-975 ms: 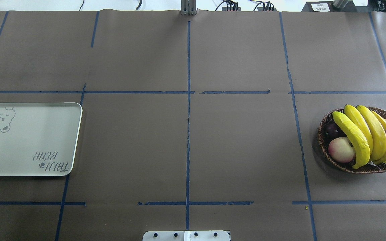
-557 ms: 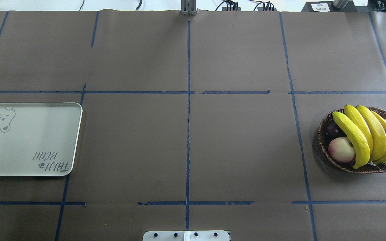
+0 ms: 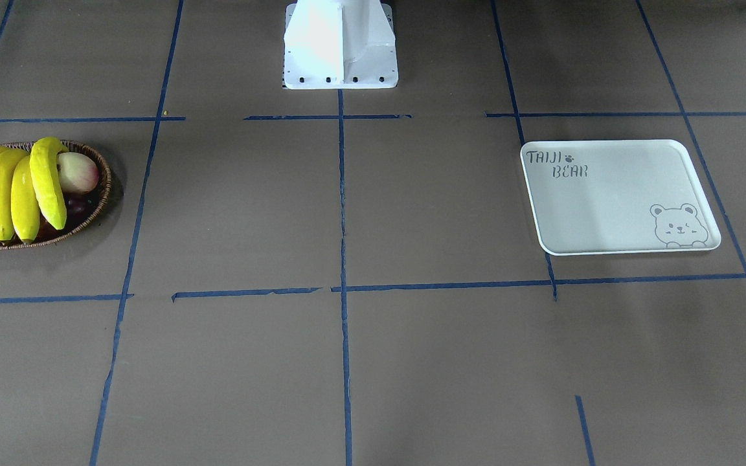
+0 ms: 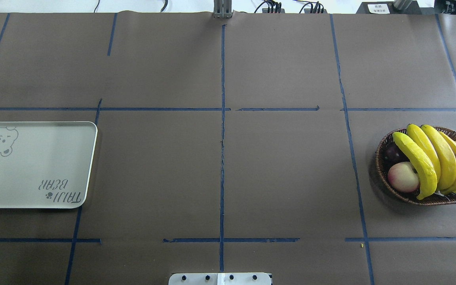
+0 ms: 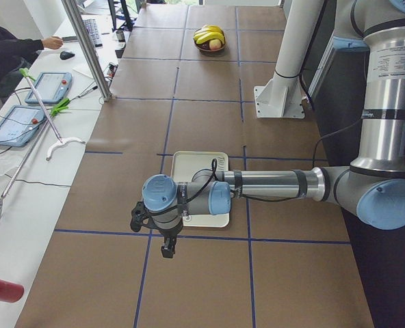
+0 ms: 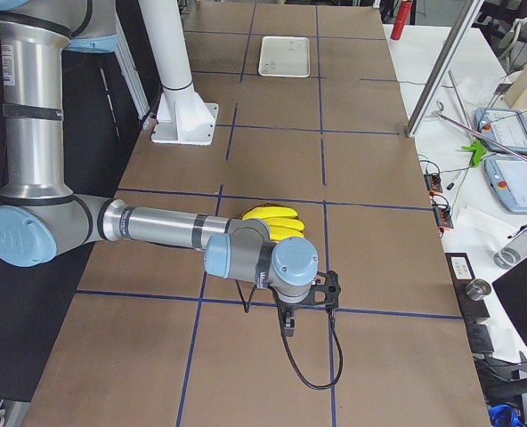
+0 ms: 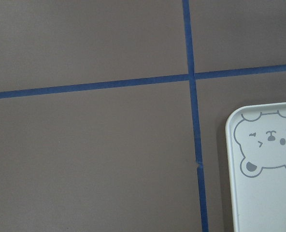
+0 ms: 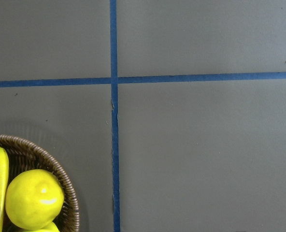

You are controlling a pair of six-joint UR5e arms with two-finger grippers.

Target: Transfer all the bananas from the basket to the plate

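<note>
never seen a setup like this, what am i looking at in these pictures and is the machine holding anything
A robot: two jointed arms at a brown table, each ending in a claw. Two pictures look down from opposite sides, two from the table's ends, two from wrist cameras. The wicker basket holds four bananas, a pink fruit and a lemon; the white plate is bare. The left claw hangs near the plate, the right claw near the basket; nothing shows in either.

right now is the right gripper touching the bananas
Apart. The overhead view shows the bananas lying in the basket with nothing on them; in the right side view the right gripper hangs clear of the basket.
</note>
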